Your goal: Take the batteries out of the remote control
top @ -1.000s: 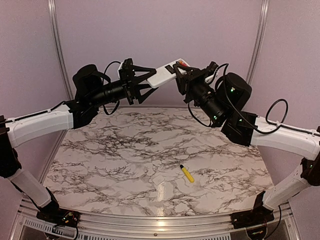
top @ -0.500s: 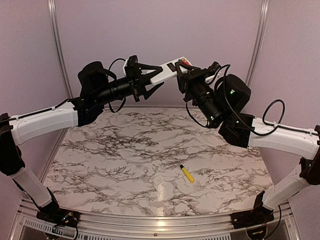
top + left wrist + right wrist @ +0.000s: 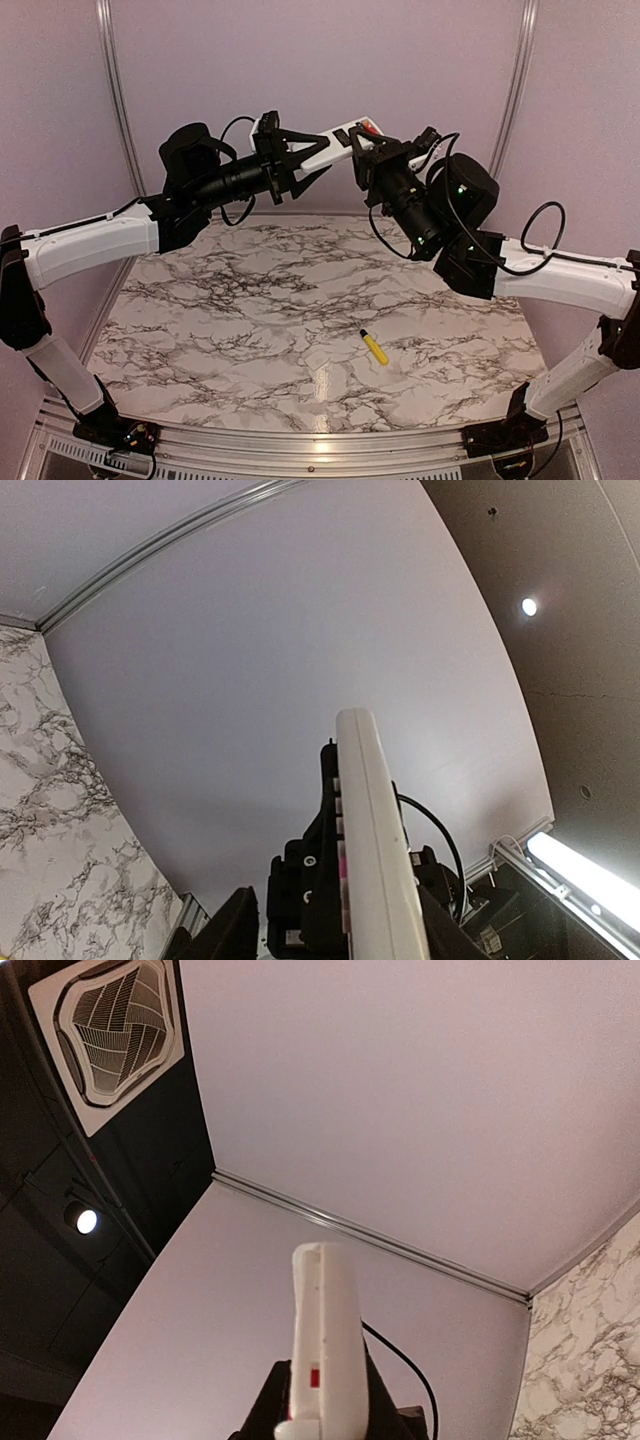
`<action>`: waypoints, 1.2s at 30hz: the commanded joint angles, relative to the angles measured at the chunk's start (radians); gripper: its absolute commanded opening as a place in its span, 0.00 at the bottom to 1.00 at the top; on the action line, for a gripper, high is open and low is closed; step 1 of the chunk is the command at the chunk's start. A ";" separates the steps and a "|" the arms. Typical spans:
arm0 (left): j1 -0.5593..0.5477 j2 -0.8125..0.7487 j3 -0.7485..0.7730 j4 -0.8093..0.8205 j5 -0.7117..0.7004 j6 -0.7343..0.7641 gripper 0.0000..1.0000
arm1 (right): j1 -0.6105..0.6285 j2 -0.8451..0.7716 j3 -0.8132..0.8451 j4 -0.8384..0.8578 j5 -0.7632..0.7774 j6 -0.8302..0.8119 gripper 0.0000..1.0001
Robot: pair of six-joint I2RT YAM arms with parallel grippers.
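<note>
The right gripper (image 3: 358, 148) is pinching hard: its 2 dark fingers (image 3: 270, 1402) are pressing on either side of the remote control (image 3: 330, 146), grasping it at the end with the red batteries. Across from it, the left gripper (image 3: 324, 152) is half open and closing. Its 2 fingers (image 3: 238, 928) are flanking the handset's other end, one above and one below, with nothing clenched.

So the remote is hanging high in the air between the 2 arms. It is tilted, with the red end higher and toward the right arm, well above the marble table (image 3: 200, 320). Down on that table a yellow-handled screwdriver (image 3: 374, 348) is lying toward the near right. The batteries are showing in the remote's open back.
</note>
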 commanded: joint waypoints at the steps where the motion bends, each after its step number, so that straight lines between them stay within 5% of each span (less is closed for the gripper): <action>1: -0.006 0.012 -0.005 -0.004 0.009 0.017 0.45 | 0.015 -0.002 -0.018 0.050 -0.001 0.002 0.00; 6: -0.006 0.008 -0.022 -0.005 0.015 0.016 0.13 | 0.014 -0.009 -0.039 0.046 0.006 0.006 0.00; 11: -0.005 -0.002 -0.038 -0.016 0.019 0.015 0.00 | 0.016 -0.020 -0.049 0.000 0.004 0.002 0.07; 15: 0.003 -0.018 -0.055 -0.040 0.018 0.023 0.00 | 0.016 -0.059 -0.055 -0.148 -0.001 -0.013 0.45; 19: 0.041 -0.062 -0.125 -0.062 0.029 0.029 0.00 | 0.012 -0.149 -0.053 -0.470 0.025 -0.024 0.79; 21: 0.071 -0.084 -0.161 -0.100 0.049 0.049 0.00 | 0.005 -0.209 -0.058 -0.660 0.034 -0.051 0.85; 29: 0.137 -0.151 -0.346 -0.289 0.135 0.223 0.00 | -0.022 -0.415 -0.196 -1.157 0.058 -0.195 0.86; 36: 0.167 -0.154 -0.419 -0.506 0.206 0.466 0.00 | -0.033 -0.298 -0.226 -1.349 -0.163 -0.353 0.82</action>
